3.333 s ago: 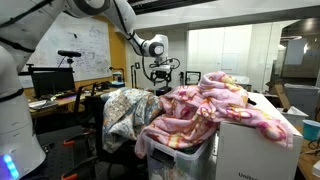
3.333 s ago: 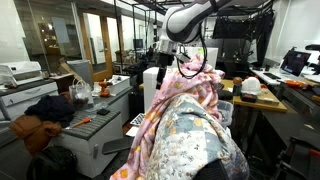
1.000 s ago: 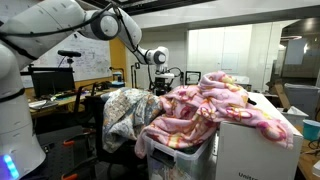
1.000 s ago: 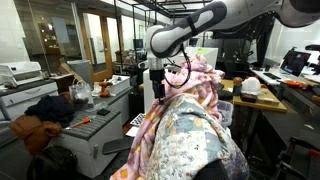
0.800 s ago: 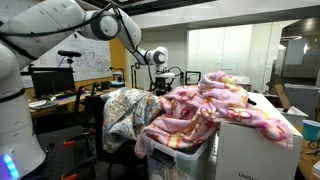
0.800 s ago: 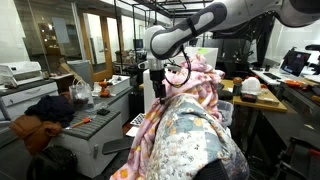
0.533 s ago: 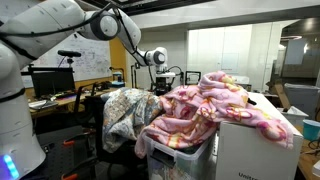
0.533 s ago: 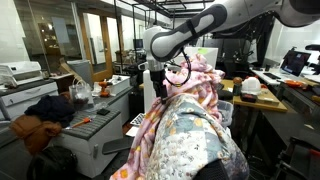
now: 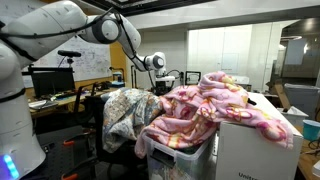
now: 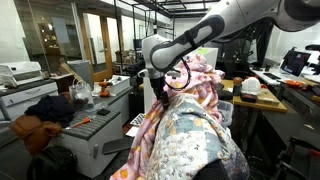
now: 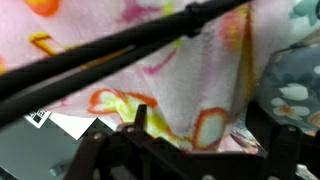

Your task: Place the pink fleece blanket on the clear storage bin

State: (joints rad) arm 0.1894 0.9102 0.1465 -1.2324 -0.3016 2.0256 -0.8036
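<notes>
The pink fleece blanket lies heaped over the clear storage bin and spills onto the white box beside it. It also shows in an exterior view and fills the wrist view. The bin's see-through front shows under the blanket's edge; its top is hidden. My gripper hangs at the blanket's far side, also seen in an exterior view. In the wrist view my gripper is open, its dark fingers wide apart, with a hanging fold of the blanket close in front of them.
A grey-and-white patterned blanket drapes a chair beside the bin and fills the foreground in an exterior view. The white box stands against the bin. Desks with monitors and cabinets surround the spot.
The arm has swung and the gripper has shifted slightly sideways and lower along the blanket's side. The blanket has not moved.
</notes>
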